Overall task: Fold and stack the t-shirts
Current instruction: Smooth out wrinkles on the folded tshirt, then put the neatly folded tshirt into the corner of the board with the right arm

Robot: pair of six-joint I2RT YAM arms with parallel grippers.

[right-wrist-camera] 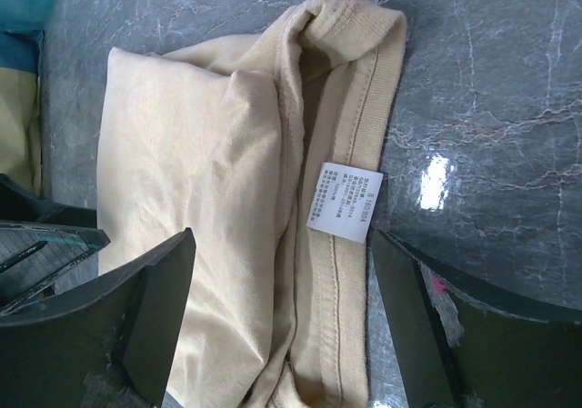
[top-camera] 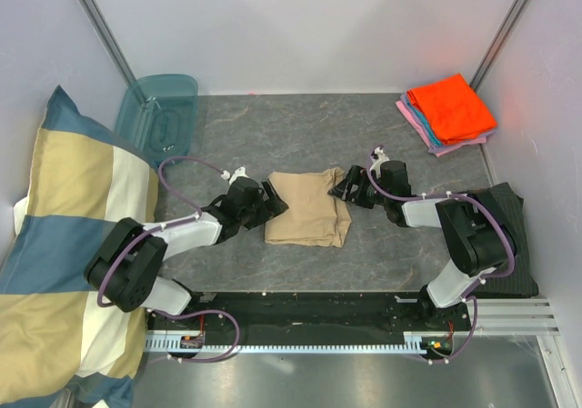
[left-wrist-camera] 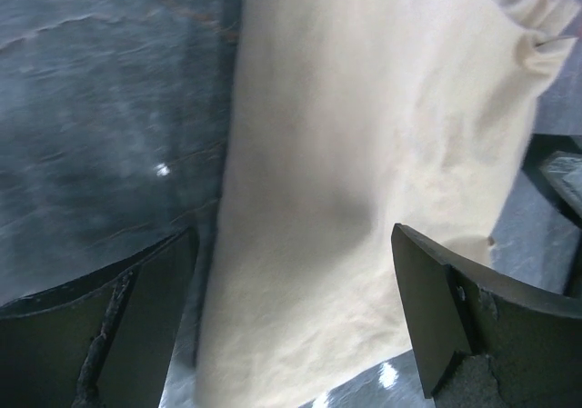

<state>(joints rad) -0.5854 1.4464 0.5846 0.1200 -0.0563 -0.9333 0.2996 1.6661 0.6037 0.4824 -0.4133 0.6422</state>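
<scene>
The left gripper (top-camera: 273,199) has its jaws wide apart at the left edge of the folded tan shirt (top-camera: 307,208), clamped on nothing; the right gripper (top-camera: 346,190), jaws likewise spread, is at its right edge by the collar (white label (right-wrist-camera: 344,202) facing up). The shirt lies mid-table (top-camera: 273,144); the stack (top-camera: 450,108), orange on top, sits far right

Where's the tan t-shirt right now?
In the top view the folded tan t-shirt lies mid-table between the left gripper and the right gripper; the stacked shirts sit apart in the far right corner.
</scene>
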